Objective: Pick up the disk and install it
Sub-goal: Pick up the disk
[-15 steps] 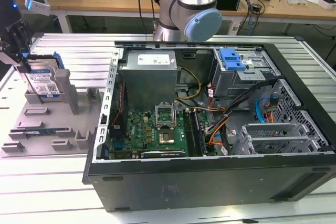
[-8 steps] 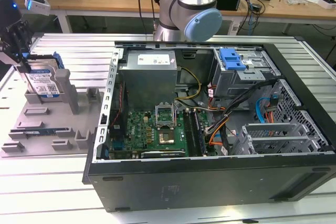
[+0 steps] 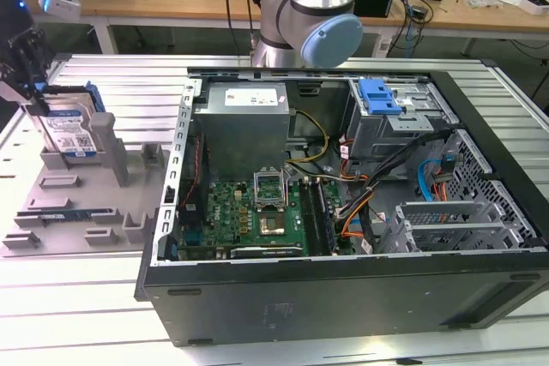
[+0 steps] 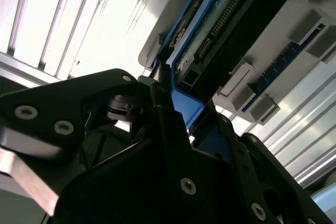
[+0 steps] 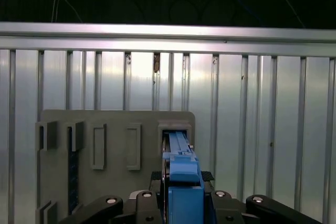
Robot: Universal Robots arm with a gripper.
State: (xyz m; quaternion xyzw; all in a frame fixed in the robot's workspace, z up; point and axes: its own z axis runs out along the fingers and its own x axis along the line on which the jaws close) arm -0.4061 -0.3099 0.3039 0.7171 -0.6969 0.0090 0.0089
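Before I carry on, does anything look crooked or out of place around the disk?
Nothing stands out. The disk stands on edge in the grey holder, the gripper closed on its blue rail.

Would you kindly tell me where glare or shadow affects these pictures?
Second wrist view: the ribbed table glares white, the gripper by the disk is in shadow. First wrist view: black background beyond the table. Exterior view: uneven light, white glare on the table's left side, the case's inside darker.

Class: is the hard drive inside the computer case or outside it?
Outside: the hard drive stands on edge in the grey holder beside the case.
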